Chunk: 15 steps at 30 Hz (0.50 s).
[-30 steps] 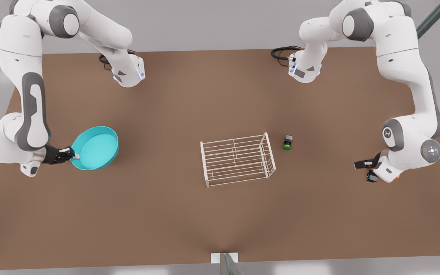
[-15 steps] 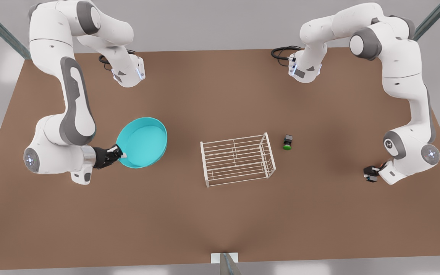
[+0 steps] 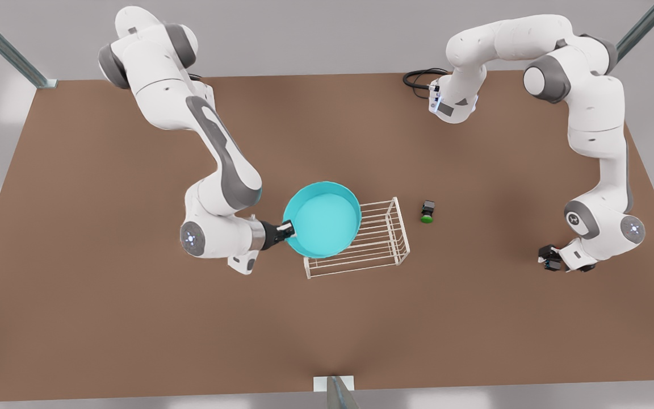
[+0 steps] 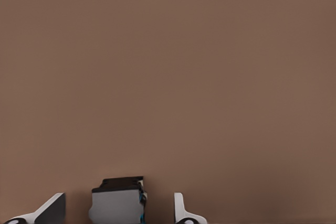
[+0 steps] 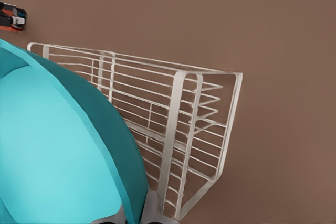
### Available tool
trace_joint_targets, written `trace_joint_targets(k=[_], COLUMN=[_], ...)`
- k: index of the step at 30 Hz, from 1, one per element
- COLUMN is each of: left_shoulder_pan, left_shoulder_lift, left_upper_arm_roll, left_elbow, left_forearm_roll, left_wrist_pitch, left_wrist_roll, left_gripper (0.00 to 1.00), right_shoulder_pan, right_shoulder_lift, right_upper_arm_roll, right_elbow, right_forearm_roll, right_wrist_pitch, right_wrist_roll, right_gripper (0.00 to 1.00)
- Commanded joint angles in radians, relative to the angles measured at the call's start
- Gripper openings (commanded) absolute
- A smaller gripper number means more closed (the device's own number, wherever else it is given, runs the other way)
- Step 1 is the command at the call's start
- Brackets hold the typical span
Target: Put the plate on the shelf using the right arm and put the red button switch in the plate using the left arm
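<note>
— where is the plate (image 3: 322, 220) sitting?

— it isn't sitting anywhere. the right gripper (image 3: 286, 230) is pinching its rim on the side toward the front view's left, fingers clamped on the edge, and the turquoise dish is hanging over the end of the shelf (image 3: 381, 238) that faces that arm. it is covering roughly half of the white wire rack. in the right wrist view the plate (image 5: 58, 150) is lying over the bars of the shelf (image 5: 184, 124); whether it is touching them i cannot tell.

— and the red button switch?

— over at the front view's right, well apart from the rack. the left gripper (image 3: 549, 260) is down low at the brown table (image 3: 134, 318) there, and the switch (image 3: 548, 262) is right at its tip. in the left wrist view the grey and black body of the red button switch (image 4: 117, 203) is lying between the two pale fingers (image 4: 50, 211), with a gap on each side, so the fingers are standing apart around it.

— anything else out there?

— a green-capped switch (image 3: 427, 212) is lying on the table just beside the rack's far end.
</note>
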Motion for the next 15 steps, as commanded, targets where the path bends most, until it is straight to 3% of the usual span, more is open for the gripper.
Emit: trace_joint_targets(k=[1, 2, 3, 4, 5, 8, 15], left_shoulder_pan=[0.001, 0.001, -0.001, -0.001, -0.001, -0.001, -0.004], left_shoulder_lift=[0.002, 0.002, 0.002, 0.000, 0.002, 0.000, -0.040], left_upper_arm_roll=[0.000, 0.000, 0.000, 0.000, 0.000, 0.000, 0.006], left_elbow=[0.001, 0.001, 0.000, 0.000, 0.000, -0.002, -0.031], left_forearm_roll=[-0.013, -0.013, -0.014, -0.014, -0.014, -0.014, -0.013], left_wrist_pitch=[0.024, 0.026, 0.024, 0.024, 0.026, 0.026, 0.026], left_wrist_roll=[0.209, 0.209, 0.207, 0.206, 0.204, 0.195, 0.086], left_gripper=[1.00, 1.00, 0.89, 0.67, 0.55, 0.46, 0.43], right_shoulder_pan=[0.026, 0.042, 0.053, 0.065, 0.075, 0.105, 0.124], right_shoulder_lift=[0.017, 0.019, 0.020, 0.025, 0.026, 0.037, 0.026], right_upper_arm_roll=[0.000, 0.000, 0.000, 0.000, 0.000, -0.005, -0.005], right_elbow=[0.010, 0.012, 0.011, 0.010, 0.010, 0.004, -0.067], right_forearm_roll=[0.012, 0.012, 0.015, 0.015, 0.014, 0.011, 0.008], right_wrist_pitch=[0.128, 0.135, 0.154, 0.157, 0.171, 0.200, 0.241], right_wrist_roll=[0.502, 0.517, 0.532, 0.538, 0.544, 0.551, 0.554], right_gripper=[0.22, 0.22, 0.22, 0.22, 0.22, 0.22, 0.22])
